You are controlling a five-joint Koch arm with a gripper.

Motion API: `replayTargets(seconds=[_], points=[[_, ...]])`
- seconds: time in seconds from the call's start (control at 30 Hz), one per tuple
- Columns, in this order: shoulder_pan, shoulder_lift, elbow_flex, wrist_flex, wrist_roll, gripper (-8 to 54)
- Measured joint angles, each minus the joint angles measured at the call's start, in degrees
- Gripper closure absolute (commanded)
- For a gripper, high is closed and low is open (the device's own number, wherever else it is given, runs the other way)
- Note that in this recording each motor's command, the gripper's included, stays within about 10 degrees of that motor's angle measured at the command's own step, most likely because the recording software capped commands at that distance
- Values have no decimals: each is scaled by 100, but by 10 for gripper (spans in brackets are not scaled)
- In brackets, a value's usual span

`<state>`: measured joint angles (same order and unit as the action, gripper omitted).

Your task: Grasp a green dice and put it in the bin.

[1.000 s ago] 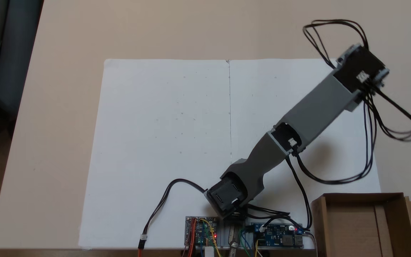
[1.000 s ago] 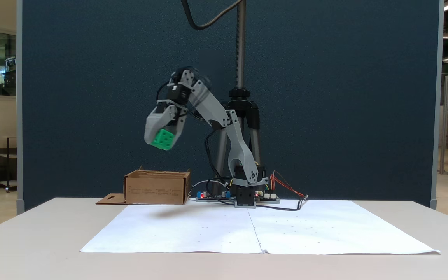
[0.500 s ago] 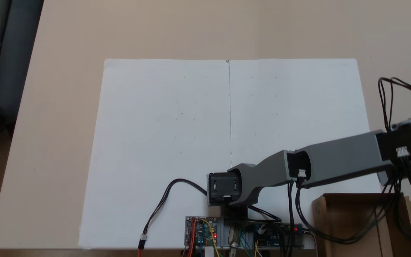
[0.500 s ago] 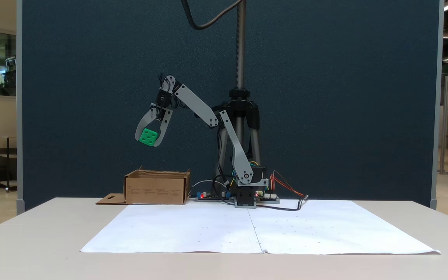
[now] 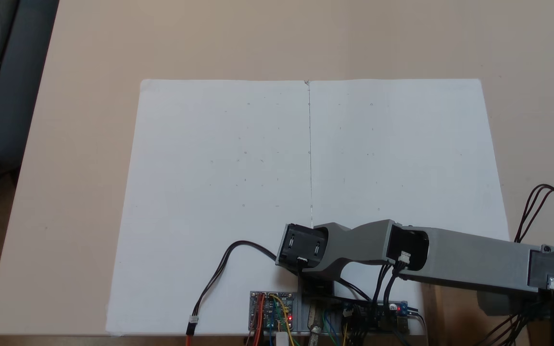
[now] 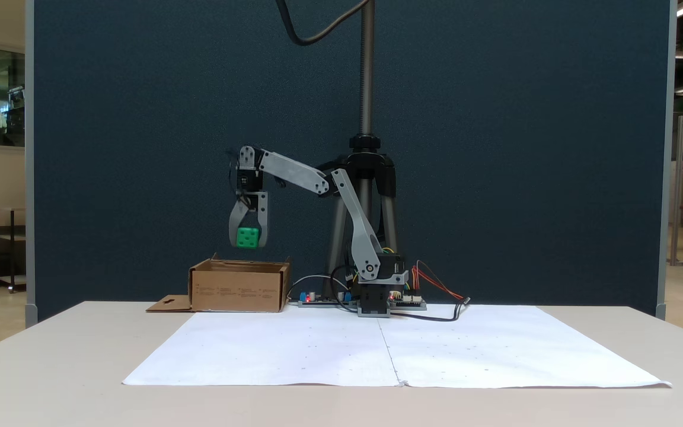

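- Counter [image 6: 51, 356]: pale beige top, matte; shown from the front in one fixed view and from above in the other [image 5: 267, 43].
- White paper sheet [image 6: 389, 350]: two joined halves with a centre seam, lying flat on the middle of the counter; bare except for faint specks [image 5: 238, 158].
- Room: dark blue partition panel [image 6: 525, 148] behind the counter's far edge; a tripod stand [image 6: 367, 178] rises behind the arm's base.
- Robot arm [image 6: 353, 219]: grey, based at the counter's far edge, reaching toward the far-left corner in the front fixed view; seen from above it stretches to the right [image 5: 450, 254].
- Circuit boards [image 5: 272, 312]: beside the base, with coloured wires and a black cable.
- End effector [image 6: 248, 240]: pointing straight down, jaws closed against the two sides of the green dice [image 6: 248, 237].
- Green dice: held in the air directly above the bin, clear of its rim.
- Bin [image 6: 239, 289]: brown cardboard box near the counter's far-left corner, its flap lying flat to the left.
- Open room: the sheet's near and middle parts and the counter's near edge are unobstructed.
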<state>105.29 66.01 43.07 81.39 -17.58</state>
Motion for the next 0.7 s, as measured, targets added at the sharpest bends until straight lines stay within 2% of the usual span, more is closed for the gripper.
replayTargets(seconds=[0.1, 0.13, 0.17, 0.33, 0.7], points=[[62, -26, 229, -97, -62, 337], [70, -9, 229, -123, -62, 311], [70, 9, 220, -167, -70, 164], [70, -18, 404, -545, -62, -8], [-211, -18, 413, -817, -70, 23]])
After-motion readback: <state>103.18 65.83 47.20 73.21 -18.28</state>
